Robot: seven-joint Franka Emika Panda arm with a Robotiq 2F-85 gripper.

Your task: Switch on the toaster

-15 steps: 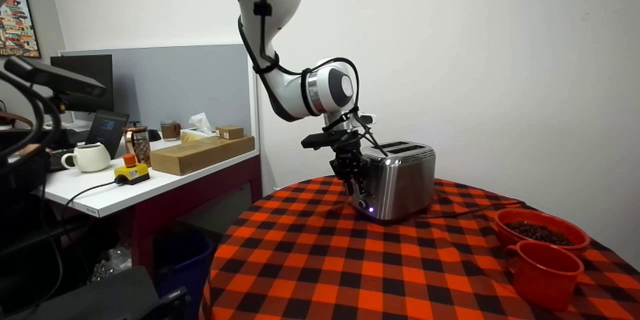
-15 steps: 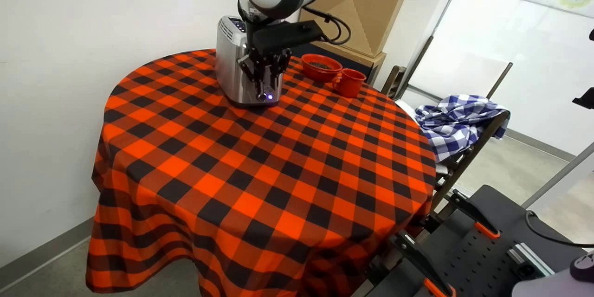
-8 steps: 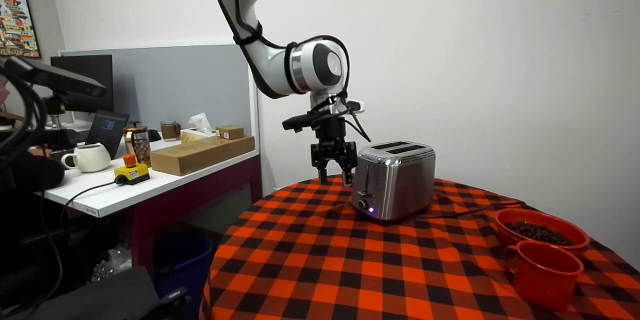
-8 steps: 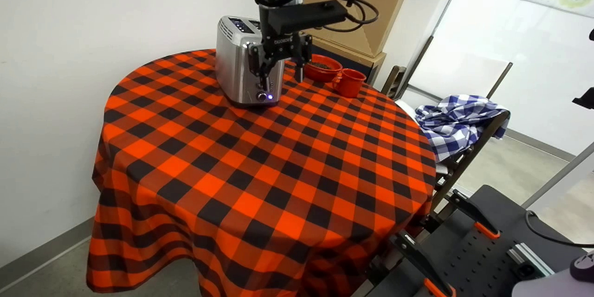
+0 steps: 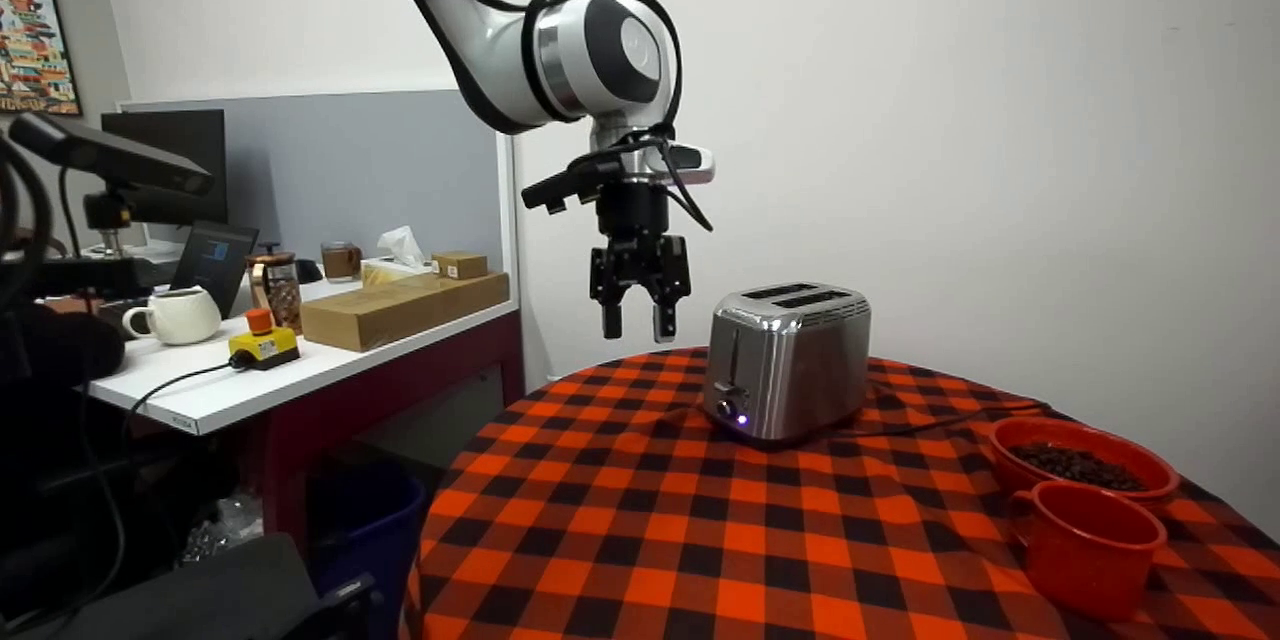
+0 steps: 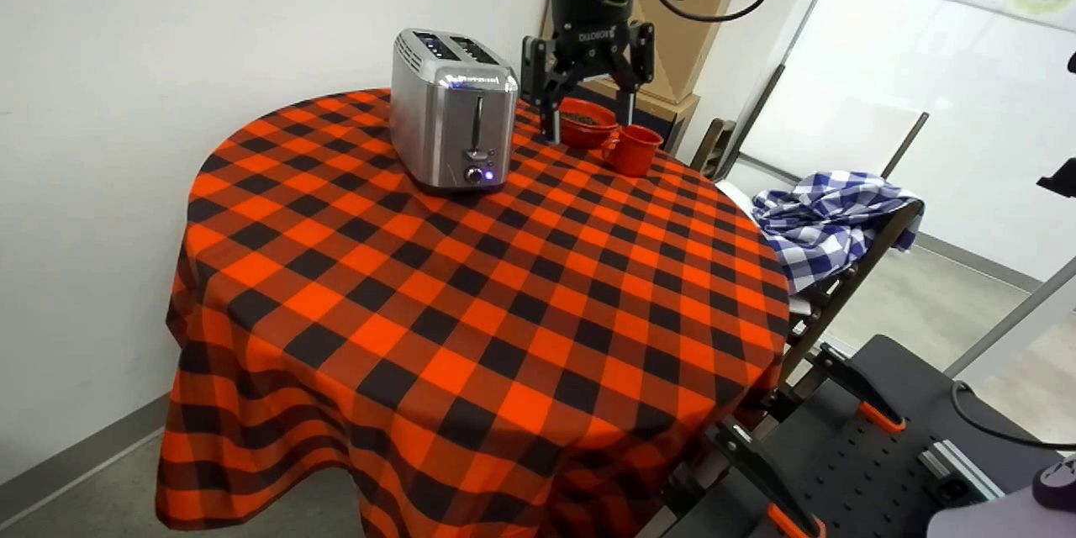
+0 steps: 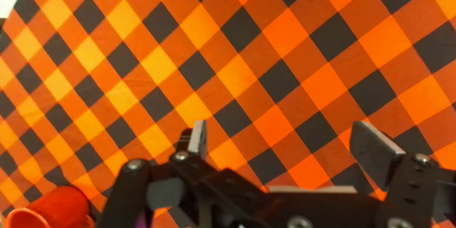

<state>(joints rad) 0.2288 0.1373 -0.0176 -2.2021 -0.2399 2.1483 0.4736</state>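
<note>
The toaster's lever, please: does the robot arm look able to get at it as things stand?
Probably yes: the lever sits uncovered on the toaster, and both exterior views show nothing between it and the open gripper. The gripper hangs higher, so it would likely need lowering first.

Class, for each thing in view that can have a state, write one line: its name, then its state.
Gripper: open, holding nothing
Toaster: upright, nothing poking out of it
Lever: down
Light: lit
Bowl: upright, holding dark bean-like bits
Mug: upright, bottom hidden, contents unclear
Laptop: open, lit
Long cardboard box: closed
Tissue box: tissue pulled up
Blue checked cloth: rumpled
</note>
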